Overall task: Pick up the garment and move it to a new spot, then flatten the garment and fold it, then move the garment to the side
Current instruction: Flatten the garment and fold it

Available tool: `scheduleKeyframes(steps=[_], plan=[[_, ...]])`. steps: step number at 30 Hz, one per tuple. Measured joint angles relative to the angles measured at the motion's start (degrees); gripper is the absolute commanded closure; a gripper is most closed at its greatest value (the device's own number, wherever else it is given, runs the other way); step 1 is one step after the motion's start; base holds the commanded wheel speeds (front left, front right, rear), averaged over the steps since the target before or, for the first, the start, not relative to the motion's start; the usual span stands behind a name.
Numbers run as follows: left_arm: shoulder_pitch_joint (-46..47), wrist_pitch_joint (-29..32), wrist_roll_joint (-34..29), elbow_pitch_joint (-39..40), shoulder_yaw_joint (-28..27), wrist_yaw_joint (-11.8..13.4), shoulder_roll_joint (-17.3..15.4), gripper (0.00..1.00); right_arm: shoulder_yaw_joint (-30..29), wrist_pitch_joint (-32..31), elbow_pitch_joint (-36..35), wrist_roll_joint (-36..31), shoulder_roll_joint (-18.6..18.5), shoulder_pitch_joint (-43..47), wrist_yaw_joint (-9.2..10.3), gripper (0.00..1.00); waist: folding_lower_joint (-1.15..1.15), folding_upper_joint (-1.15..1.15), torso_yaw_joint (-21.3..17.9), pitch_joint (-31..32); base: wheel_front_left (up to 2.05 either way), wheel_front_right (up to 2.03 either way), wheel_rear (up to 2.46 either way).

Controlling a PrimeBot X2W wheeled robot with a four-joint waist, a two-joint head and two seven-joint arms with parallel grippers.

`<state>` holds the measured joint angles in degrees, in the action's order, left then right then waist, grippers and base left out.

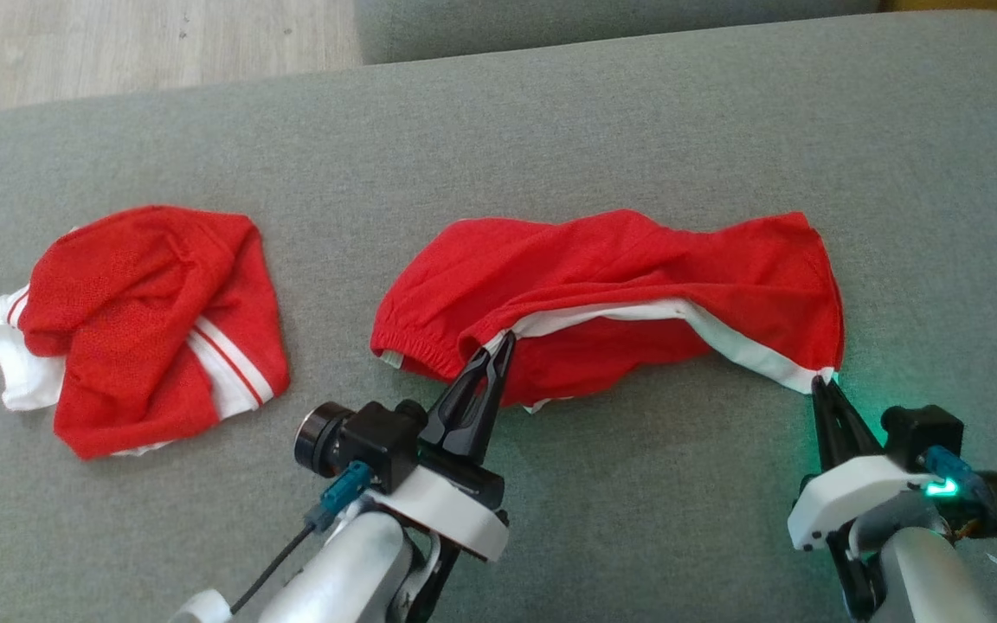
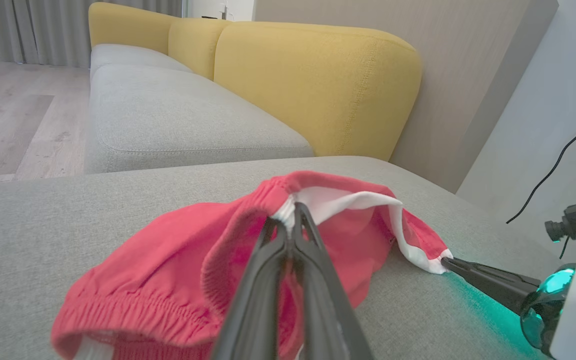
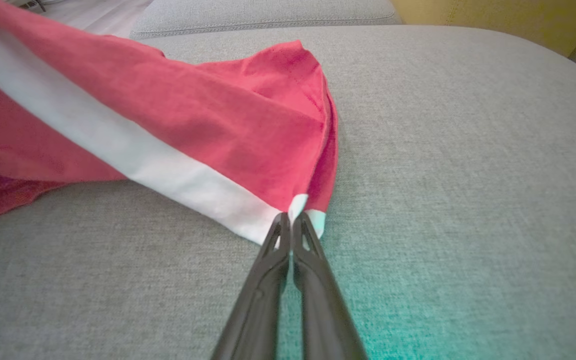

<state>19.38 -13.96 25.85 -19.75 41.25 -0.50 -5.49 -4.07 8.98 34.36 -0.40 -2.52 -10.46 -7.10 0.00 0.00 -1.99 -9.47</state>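
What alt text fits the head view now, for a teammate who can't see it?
The left gripper and right gripper are each shut on the white-trimmed near edge of a red garment lying rumpled on a grey cushion, the right one at its corner. A second red and white garment lies apart, further left.
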Motion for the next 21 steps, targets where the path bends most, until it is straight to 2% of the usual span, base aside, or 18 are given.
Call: scheduleKeyframes(steps=[8,11,14,16,21], plan=[[0.01,0.00,0.37,0.27,0.01,0.54,-1.44,1.00,0.71,1.81,-1.69,4.54,0.01,-0.65,0.00,1.00,0.00,0.00,-0.23,0.93,0.00,0.00,0.00],[0.10,0.29,0.05,0.73,-0.03,0.54,-2.96,1.00,1.49,2.46,-4.72,7.57,-0.04,-1.70,0.00,1.00,0.00,0.00,-0.48,1.74,0.00,0.00,0.00],[0.49,1.65,-0.21,1.35,-0.11,0.48,-4.63,1.00,2.59,2.44,-8.66,14.72,-0.04,-3.06,0.00,1.00,0.00,0.00,-0.61,2.80,0.00,0.00,0.00],[1.46,2.87,-0.22,1.92,-0.22,0.16,-5.77,1.00,2.43,3.13,-11.61,15.83,-0.05,-4.05,0.11,1.00,0.00,0.00,-0.71,3.53,0.00,0.00,0.00],[8.12,6.94,-1.20,4.05,-1.04,-1.64,-9.23,1.00,2.07,-3.20,-19.56,18.23,-0.14,-7.76,0.04,1.00,0.00,0.00,-0.56,5.32,0.00,0.00,0.00]])
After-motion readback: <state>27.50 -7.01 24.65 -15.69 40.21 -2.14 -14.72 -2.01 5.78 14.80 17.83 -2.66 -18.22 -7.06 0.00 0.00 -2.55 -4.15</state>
